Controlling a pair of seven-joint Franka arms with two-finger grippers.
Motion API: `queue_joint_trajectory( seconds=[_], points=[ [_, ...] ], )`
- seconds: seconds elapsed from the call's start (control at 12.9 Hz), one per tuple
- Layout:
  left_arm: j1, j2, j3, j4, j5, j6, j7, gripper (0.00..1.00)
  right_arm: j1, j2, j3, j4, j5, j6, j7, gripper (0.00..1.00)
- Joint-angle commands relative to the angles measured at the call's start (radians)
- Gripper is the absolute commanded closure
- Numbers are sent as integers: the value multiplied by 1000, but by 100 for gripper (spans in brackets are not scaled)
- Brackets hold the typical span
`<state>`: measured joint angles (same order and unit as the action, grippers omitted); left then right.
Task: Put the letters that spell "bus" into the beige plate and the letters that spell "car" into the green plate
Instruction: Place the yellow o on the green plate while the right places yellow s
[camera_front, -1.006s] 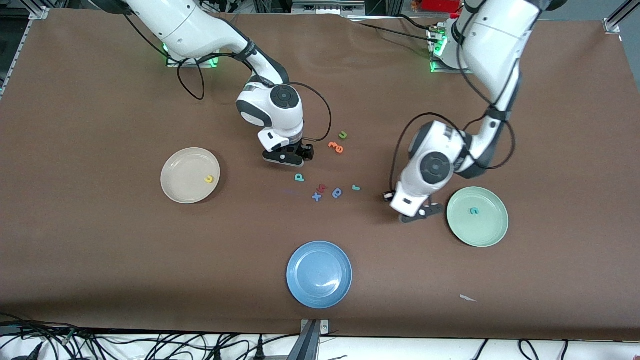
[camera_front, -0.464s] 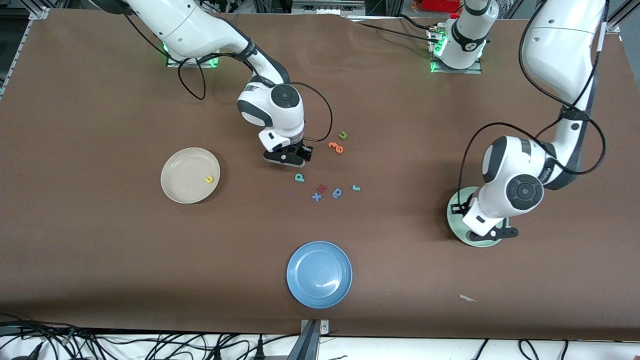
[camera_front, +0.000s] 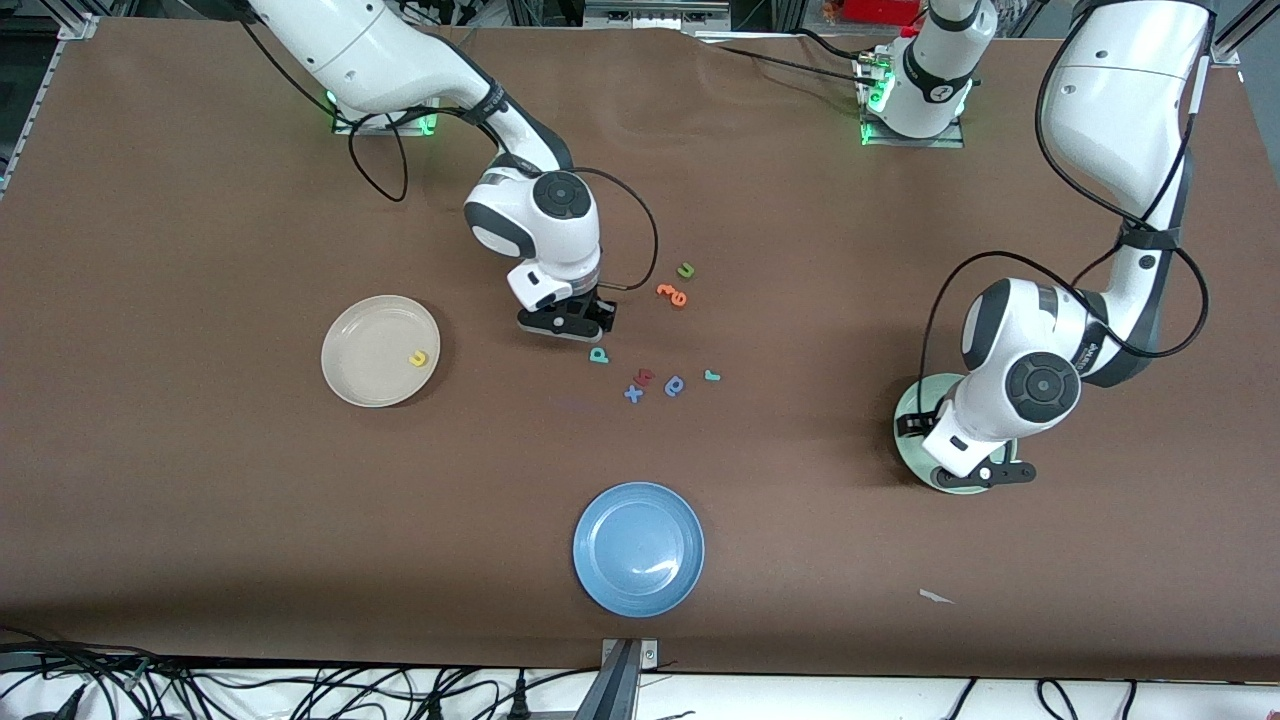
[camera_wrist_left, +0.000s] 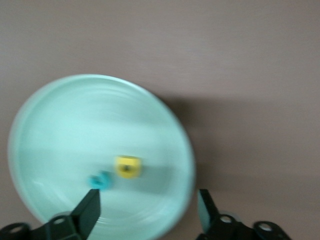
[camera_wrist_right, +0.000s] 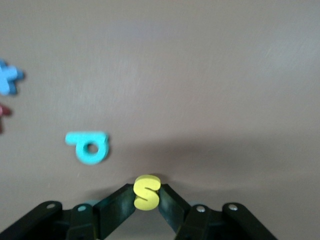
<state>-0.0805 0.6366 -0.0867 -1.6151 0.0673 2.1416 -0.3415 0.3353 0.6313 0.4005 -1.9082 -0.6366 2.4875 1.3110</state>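
The right gripper (camera_wrist_right: 146, 200), mid-frame in the front view, pinches the tiny yellow foam "s" (camera_wrist_right: 146, 192) at one edge, so it could slip before reaching the round beige plate (camera_front: 352, 368). The left gripper (camera_wrist_left: 148, 210) hangs with fingers spread over the pale green plate (camera_wrist_left: 60, 120) at right, where the yellow "a" (camera_wrist_left: 128, 167) and teal "c" (camera_wrist_left: 100, 180) lie; a low exit could clip its rim.

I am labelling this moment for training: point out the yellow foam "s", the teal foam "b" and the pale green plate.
yellow foam "s" (camera_wrist_right: 147, 192), right wrist view, its middle
teal foam "b" (camera_wrist_right: 89, 146), right wrist view, its bowl
pale green plate (camera_wrist_left: 60, 130), left wrist view, bare floor

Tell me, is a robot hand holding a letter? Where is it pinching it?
Yes. The right gripper pinches the yellow "s" by its two sides. The left gripper, open over the green plate, holds nothing.
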Motion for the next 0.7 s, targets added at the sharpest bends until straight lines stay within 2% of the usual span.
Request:
queue_joint_trajectory(
  seconds=[0.0, 0.23, 0.46, 0.62],
  points=[
    [-79, 9, 2, 23, -89, 20, -115, 0, -77, -129, -6, -130, -2, -7, -137, 79],
    [-197, 29, -1, 3, -92, 130, -366, 0, -214, -238, -3, -253, -3, -6, -349, 79],
    [-281, 49, -2, -5, -93, 193, -647, 0, -301, -284, -3, -299, -2, -7, -482, 78],
    [-326, 63, -2, -38, -103, 279, -816, 0, -352, -301, -3, -334, -2, -6, -558, 78]
  ],
)
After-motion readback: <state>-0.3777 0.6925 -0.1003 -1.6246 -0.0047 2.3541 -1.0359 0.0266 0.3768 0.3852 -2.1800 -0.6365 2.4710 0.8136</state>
